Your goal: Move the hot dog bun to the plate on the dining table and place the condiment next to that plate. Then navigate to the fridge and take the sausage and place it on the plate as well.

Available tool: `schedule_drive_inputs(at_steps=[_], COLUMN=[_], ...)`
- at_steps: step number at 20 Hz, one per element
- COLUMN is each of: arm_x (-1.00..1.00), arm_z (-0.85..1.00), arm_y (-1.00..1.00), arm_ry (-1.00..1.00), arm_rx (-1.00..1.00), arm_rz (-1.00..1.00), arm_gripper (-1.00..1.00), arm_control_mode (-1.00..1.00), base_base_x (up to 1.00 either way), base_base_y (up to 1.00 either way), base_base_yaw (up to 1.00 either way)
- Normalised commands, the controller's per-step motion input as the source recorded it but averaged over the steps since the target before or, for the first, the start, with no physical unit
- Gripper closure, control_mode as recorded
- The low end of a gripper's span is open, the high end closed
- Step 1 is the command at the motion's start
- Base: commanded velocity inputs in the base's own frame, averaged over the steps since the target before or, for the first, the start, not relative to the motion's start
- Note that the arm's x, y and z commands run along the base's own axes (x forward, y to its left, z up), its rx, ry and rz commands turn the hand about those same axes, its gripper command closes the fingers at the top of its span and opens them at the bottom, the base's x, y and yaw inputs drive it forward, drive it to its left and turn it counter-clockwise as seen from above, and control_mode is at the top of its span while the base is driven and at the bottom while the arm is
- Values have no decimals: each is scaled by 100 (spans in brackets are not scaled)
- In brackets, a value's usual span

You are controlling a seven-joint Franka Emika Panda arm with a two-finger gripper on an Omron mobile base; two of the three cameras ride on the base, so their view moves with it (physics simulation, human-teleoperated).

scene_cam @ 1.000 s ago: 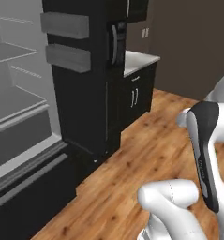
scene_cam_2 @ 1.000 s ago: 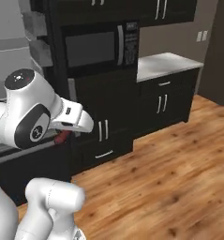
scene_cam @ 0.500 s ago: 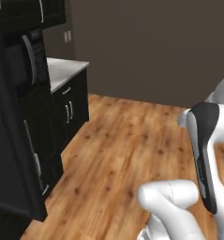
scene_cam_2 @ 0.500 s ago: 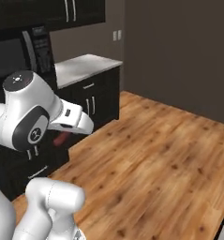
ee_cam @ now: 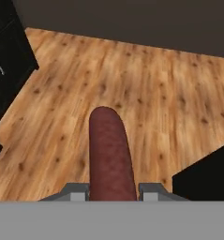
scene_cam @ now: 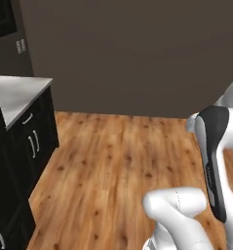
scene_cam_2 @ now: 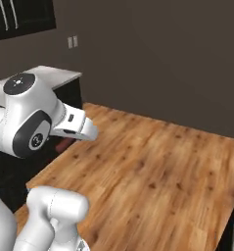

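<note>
While my own forearm blocks the right base view, little of my claw can be made out there: only a dark red sliver of the sausage peeks out below the white wrist housing, against the black cabinets. From the left base view my upper arm fills the lower right, and the black cabinets are cut off by the left edge, their pale counter top running out of the picture.

Looking along my hand, I see the sausage plainly. It stands out from between my fingers as a thick dark red rod with a rounded far end, its near end lost behind the bottom of the picture. My claw is drawn in narrow, and the grey fingertips press against the sausage on either side, so I am holding it. It hangs above the wooden floor, touching nothing else. Black cabinet fronts sit at the upper left of that view, and a black corner intrudes at the lower right; I cannot tell what it belongs to.
</note>
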Motion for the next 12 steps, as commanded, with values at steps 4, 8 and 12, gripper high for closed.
schedule_drive_inputs(at_steps=[4,8,12], arm_x=[0,0,0], arm_z=[0,0,0], arm_y=[0,0,0], arm_ry=[0,0,0], arm_rx=[0,0,0], arm_rz=[0,0,0], arm_gripper=[100,100,100], arm_control_mode=[100,100,100], base_base_x=[100,100,100], base_base_y=[7,3,4], base_base_yaw=[-41,-47,-51])
